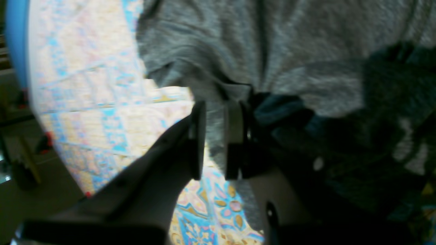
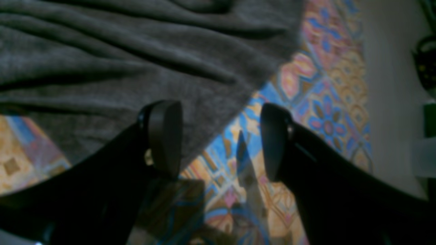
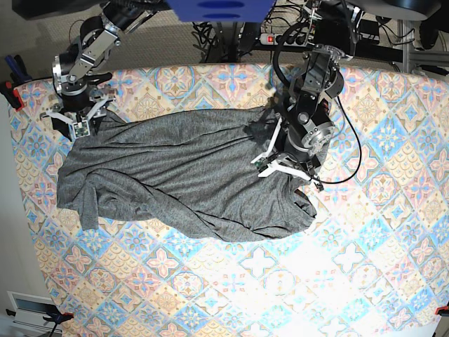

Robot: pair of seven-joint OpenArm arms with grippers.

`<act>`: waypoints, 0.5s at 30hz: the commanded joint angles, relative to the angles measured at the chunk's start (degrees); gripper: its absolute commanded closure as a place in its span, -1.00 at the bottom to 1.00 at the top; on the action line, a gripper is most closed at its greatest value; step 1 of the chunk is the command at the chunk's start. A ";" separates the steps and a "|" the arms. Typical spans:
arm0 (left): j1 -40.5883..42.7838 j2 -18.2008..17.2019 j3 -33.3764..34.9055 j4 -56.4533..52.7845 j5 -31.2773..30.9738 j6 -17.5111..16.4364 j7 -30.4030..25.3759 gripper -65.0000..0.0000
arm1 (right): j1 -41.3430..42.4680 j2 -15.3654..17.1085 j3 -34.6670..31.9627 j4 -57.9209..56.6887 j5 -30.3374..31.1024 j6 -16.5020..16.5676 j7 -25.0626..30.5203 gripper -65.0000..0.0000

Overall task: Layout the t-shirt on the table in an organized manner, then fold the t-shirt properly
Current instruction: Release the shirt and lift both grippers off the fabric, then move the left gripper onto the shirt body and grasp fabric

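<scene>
Left claw (image 1: 214,143) hovers nearly shut over t-shirt (image 3: 182,175) fabric at 3 o'clock; right claw (image 2: 221,139) open at 10 o'clock; pull outward evenly to flatten across the worktop (image 3: 365,267).

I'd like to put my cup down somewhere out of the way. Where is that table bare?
The table is bare along its near side below the t-shirt and at its right end. The far side is crowded: the left gripper hovers nearly shut over shirt fabric, the right gripper hovers open at its corner.
</scene>
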 commanded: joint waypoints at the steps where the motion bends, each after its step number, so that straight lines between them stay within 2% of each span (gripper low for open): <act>1: -1.17 -0.09 -0.12 0.40 0.29 0.47 -0.24 0.68 | 0.35 0.69 0.09 1.06 0.79 -0.73 1.38 -0.07; 11: -1.26 -0.01 0.06 -0.21 0.29 0.47 -0.42 0.68 | -1.94 -0.28 -2.81 2.73 0.70 -0.73 1.38 -0.07; 15: -1.26 0.52 0.23 -0.21 -0.06 0.47 -0.42 0.68 | -1.59 -0.36 -5.18 4.58 1.05 -0.73 -2.93 -0.07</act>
